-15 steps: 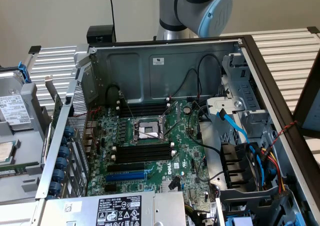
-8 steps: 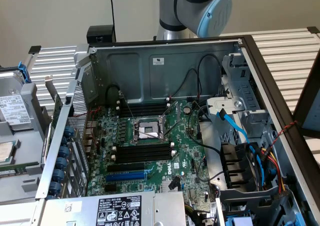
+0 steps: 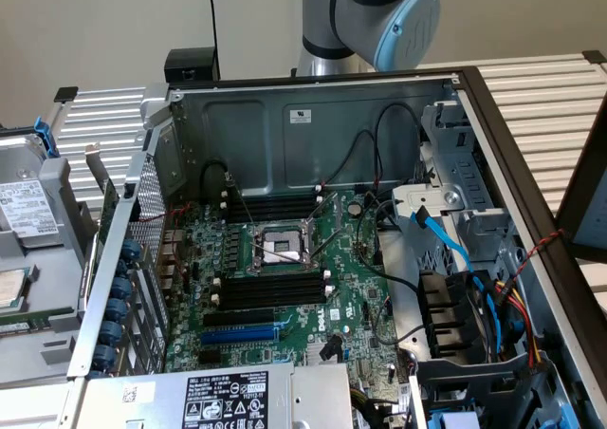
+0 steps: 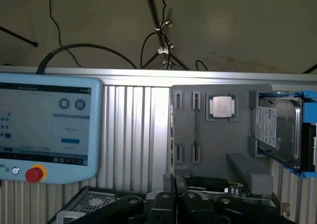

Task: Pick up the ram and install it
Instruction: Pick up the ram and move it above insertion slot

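Wrist view, L to R: teach pendant [image 4: 49,130]; gripper [image 4: 175,187], fingers shut, empty; ram [image 4: 195,130] apart from it, apparently on edge in grey tray [image 4: 218,149], thin edge facing us, long axis running away from gripper. We judge approach needs jaws squared across its flat faces, mid-length.

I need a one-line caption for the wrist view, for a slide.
Shut claw faces a grey tray holding a processor and a hard drive, beside a teach pendant.
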Tool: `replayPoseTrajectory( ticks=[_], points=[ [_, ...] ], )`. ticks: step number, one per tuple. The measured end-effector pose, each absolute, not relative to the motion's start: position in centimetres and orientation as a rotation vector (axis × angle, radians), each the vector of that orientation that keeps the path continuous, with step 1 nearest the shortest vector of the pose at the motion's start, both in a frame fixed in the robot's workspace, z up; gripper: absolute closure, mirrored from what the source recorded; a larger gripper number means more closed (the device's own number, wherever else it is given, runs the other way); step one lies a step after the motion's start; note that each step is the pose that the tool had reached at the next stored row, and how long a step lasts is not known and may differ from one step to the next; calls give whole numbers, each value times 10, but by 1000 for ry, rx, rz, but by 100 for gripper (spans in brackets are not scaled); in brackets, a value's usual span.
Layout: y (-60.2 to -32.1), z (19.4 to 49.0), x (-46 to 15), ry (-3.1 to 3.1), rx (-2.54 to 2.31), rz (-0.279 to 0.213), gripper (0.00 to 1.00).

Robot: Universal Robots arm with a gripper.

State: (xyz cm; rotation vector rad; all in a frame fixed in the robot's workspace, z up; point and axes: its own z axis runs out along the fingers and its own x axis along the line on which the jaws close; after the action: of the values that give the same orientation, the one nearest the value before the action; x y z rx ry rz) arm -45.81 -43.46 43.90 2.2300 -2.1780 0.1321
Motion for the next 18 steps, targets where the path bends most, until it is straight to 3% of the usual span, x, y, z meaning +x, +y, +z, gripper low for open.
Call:
replayPoseTrajectory(
  ticks=[18],
  points=[
    [-435, 438, -426, -2173, 2239, 137, 88]
  ],
)
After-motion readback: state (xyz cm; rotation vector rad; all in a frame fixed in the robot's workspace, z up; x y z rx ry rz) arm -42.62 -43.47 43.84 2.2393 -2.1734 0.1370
